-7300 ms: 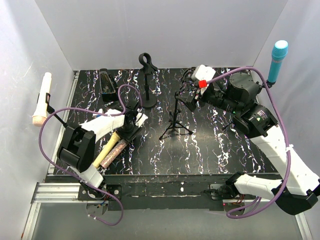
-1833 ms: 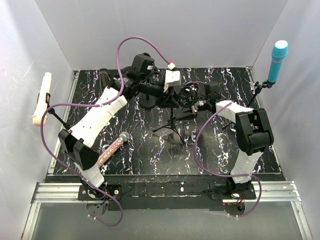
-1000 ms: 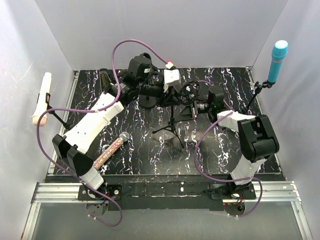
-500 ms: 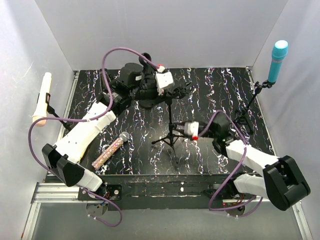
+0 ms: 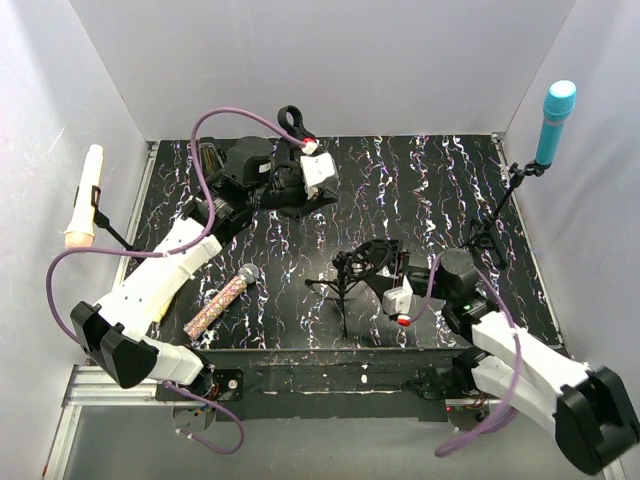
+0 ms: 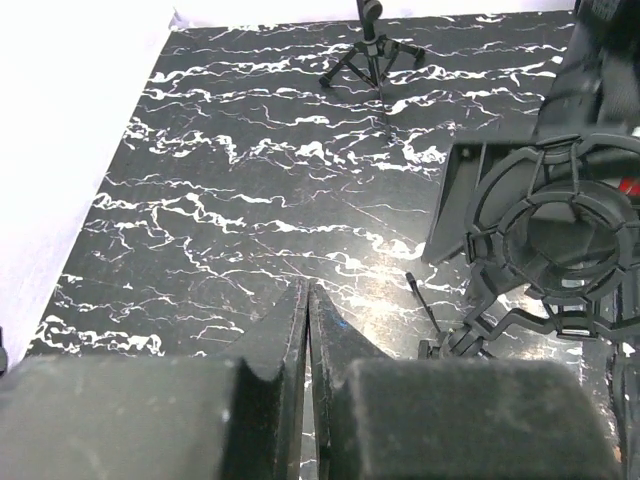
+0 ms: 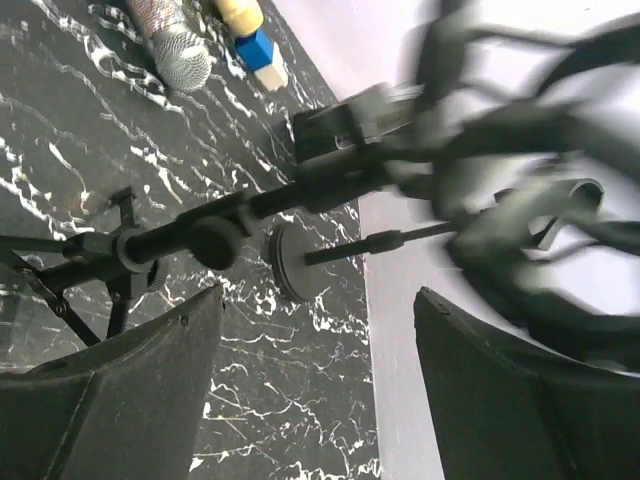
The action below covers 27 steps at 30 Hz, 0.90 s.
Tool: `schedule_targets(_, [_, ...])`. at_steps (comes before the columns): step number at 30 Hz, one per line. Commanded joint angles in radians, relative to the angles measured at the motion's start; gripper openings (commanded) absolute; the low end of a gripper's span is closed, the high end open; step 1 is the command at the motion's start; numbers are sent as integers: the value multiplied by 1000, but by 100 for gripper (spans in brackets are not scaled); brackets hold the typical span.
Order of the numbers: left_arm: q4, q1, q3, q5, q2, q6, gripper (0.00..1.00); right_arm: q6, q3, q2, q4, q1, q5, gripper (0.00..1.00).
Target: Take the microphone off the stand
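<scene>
Left gripper (image 5: 318, 192) hangs over the rear-left of the table (image 5: 430, 180) beside the clip stand (image 5: 291, 124), and in the left wrist view its fingers (image 6: 270, 340) are pressed flat together with nothing between them. At the far left, a cream microphone (image 5: 85, 195) sits in a holder against the wall. The glitter microphone (image 5: 222, 300) lies flat on the tabletop, its grille toward the middle, off any stand and well apart from both grippers. Right of it stands the tripod stand (image 5: 345, 285), with a black shock mount (image 5: 372, 252) at its top. The right gripper (image 7: 318, 295) is low beside this stand with its fingers spread wide and holding nothing; the stand's pole crosses just beyond its fingertips. At the far right, a teal microphone (image 5: 556, 115) stands upright in its own stand.
</scene>
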Motion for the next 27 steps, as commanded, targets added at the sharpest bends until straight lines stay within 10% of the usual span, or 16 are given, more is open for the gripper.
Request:
schedule_targets(1, [-51,4,-9,56,-43,39,0,82,192,-175,-696,-3,-26,84])
schedule_targets(6, [-333,4,80,93,-39,174,51,205,206,-255,-849,-3,53,85])
schedule_targets(9, [-506,3,98,131,-35,269,64,266,215,-271,-901,-2,78,85])
schedule_targets(27, [-300,-43,-129,302,78,457,72,783,323,-288,-990,-3,242,85])
